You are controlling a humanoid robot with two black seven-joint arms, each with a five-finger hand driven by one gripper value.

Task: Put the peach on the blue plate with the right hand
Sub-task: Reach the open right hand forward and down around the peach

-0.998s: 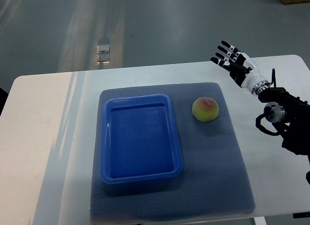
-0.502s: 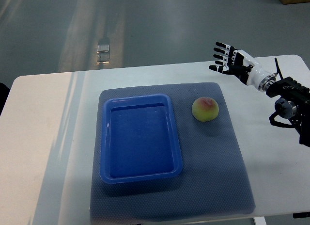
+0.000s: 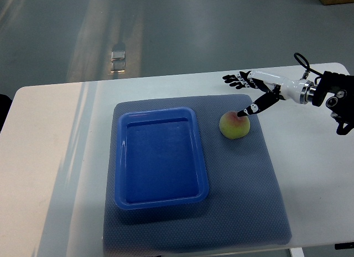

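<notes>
Top view, current state. The round yellow-green peach with a pink blush (image 3: 234, 124) rests on the grey textured mat (image 3: 243, 201), just beside the right rim of the rectangular blue plastic plate (image 3: 160, 157) and outside it. The plate holds nothing. The black-and-white right hand (image 3: 251, 91) reaches in from the right edge above the white table (image 3: 50, 157). Its fingers are spread wide and hold nothing. The thumb (image 3: 250, 108) points down toward the top right of the peach; whether it touches the fruit cannot be told. The remaining fingers (image 3: 235, 78) extend past the far side of the peach. The left hand is out of view.

Risks. The peach is round and unrestrained. A one-sided push from the thumb can roll it toward the plate rim or off the mat. If the fingers close while the palm sits off-centre, the fruit can squeeze out of the grasp. Too much closing force can bruise it.

Top view, comparison with earlier frames. The hand was near the far right table corner, well apart from the peach, fingers pointing up and away. It has since moved left and lowered over the fruit. Peach, plate and mat are unchanged.
</notes>
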